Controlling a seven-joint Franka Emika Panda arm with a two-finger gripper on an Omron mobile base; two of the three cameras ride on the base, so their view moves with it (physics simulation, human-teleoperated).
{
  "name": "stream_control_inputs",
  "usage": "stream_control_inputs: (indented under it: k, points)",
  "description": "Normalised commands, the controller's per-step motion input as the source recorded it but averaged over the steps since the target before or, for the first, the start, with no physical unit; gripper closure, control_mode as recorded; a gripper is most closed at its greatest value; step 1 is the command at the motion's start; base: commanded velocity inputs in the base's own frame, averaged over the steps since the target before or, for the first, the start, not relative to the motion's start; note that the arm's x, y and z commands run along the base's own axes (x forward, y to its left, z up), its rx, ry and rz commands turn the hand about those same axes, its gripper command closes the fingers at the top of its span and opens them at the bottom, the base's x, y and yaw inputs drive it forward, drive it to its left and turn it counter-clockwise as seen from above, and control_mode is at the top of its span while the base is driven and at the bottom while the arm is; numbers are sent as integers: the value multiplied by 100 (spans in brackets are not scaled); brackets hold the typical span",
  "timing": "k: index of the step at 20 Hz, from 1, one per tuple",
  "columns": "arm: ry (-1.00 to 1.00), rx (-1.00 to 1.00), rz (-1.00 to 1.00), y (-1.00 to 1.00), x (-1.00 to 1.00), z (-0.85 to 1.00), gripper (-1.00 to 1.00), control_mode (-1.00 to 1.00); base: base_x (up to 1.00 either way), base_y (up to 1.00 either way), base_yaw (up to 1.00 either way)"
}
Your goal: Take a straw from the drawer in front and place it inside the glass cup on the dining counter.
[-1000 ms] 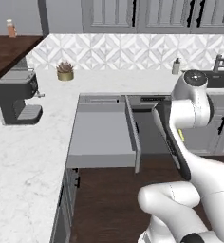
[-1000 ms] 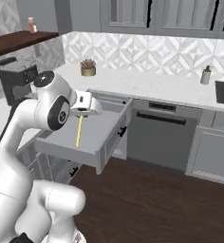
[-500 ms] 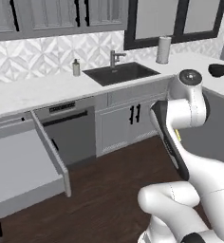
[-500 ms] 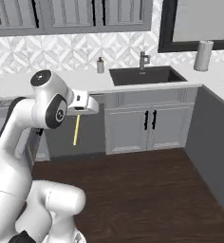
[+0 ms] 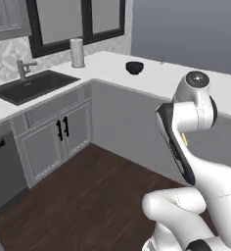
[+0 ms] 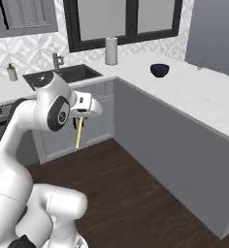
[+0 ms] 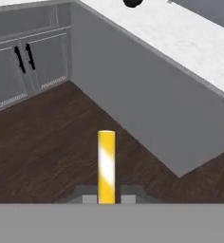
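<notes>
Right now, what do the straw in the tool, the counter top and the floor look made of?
The straw looks like smooth, glossy plastic: solid yellow with a white sheen streak. It's a render, so that's a guess. The dining counter reads as polished white marble, with faint grey veins over a plain grey base. The floor looks like dark stained wood, going by its plank lines and grain.

We see our white arm [image 5: 186, 122] rising at the right. A dark bowl [image 5: 134, 67] sits on the white counter [image 5: 156, 78], well apart from the paper-towel roll [image 5: 77, 52]. A dark sink [image 5: 32, 86] lies left, above grey cabinet doors [image 5: 58, 139].
</notes>
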Motion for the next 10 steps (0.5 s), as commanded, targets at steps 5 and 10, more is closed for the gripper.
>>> stream_control_inputs:
  k: [5, 10]
  points:
    - [0, 0, 0, 0, 0, 0, 100, 100, -31, -90, -51]
    - [0, 0, 0, 0, 0, 0, 100, 100, -5, -100, -40]
